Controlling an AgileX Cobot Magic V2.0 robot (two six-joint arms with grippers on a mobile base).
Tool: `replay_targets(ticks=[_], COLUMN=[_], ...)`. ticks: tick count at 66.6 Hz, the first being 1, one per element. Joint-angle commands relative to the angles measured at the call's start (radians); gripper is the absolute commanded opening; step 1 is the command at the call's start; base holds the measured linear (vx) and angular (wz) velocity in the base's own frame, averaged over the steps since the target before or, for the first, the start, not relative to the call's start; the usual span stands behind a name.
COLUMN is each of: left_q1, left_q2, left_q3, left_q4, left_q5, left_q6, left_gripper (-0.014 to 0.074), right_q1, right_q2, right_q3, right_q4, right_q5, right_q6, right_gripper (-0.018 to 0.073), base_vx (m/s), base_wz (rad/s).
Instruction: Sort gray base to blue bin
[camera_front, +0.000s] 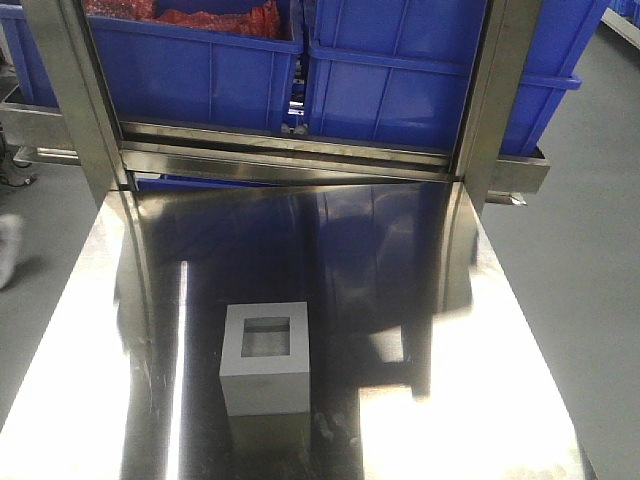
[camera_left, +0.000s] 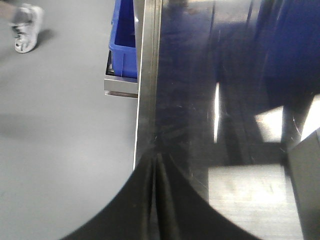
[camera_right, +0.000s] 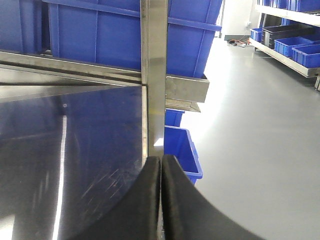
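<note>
Gray base (camera_front: 265, 358) x1, steel table (camera_front: 480, 400); blue bins (camera_front: 200, 75) x2 behind

Front overhead, wrists flanking steel table (camera_front: 500, 400).

The left gripper (camera_left: 156, 162) has its two black fingers (camera_left: 135, 212) pressed flat together, tips meeting with no gap, above the left edge of the surface (camera_left: 190, 100). The right gripper (camera_right: 161, 164) is likewise closed, above the surface's right edge.
</note>
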Motion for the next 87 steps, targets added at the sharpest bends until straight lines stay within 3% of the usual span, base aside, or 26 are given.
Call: replay_targets(ticks=[1,14,34,58,64,71,77,87], left_q1=[0.002,0.002,0.002,0.002,0.001,0.001,0.001,0.000], left_q2=[0.001,0.001,0.001,0.001,0.020,0.057,0.097,0.181], left_q3=[-0.033,-0.033,-0.033,-0.037,-0.060,-0.098,-0.134,-0.153], left_q4=[-0.004,-0.004,-0.004,-0.031,-0.129,-0.334,-0.559,-0.996], left_q5=[-0.049,-0.046,-0.058,-0.091,-0.091,-0.078,-0.059,-0.025], left_q6=[0.002,0.002,0.009,-0.023,0.026,0.225,0.448,0.795], left_gripper=[0.0021,0.0125,0.0403,0.0417,0.0417,0.0417,0.0417,0.0417], right_q1=[-0.006,-0.006,-0.006,-0.006,-0.006,-0.006,-0.006,-0.006], right_q2=[-0.008,-0.008,-0.008,-0.008,-0.008,-0.008,-0.008,-0.008], right_q3=[0.005,0.005,0.005,0.005,0.005,0.005,0.005,0.005], right_q4=[-0.009,-0.009,-0.009,-0.009,-0.009,-0.009,-0.009,-0.009], right_q5=[-0.079,-0.078,-0.078,-0.078,-0.078,-0.078,-0.078,-0.079], right_q6=[-0.007,-0.007,-0.007,-0.007,-0.007,-0.007,-0.007,-0.007], right_gripper=[-0.0005,-0.0005,-0.0005,-0.0005,-0.0005,-0.0005,-0.0005,-0.0005], base_vx=[0.00,0.00,0.00,0.00,0.00,0.00,0.00,0.00], base_wz=[0.00,0.00,0.00,0.00,0.00,0.00,0.00,0.00])
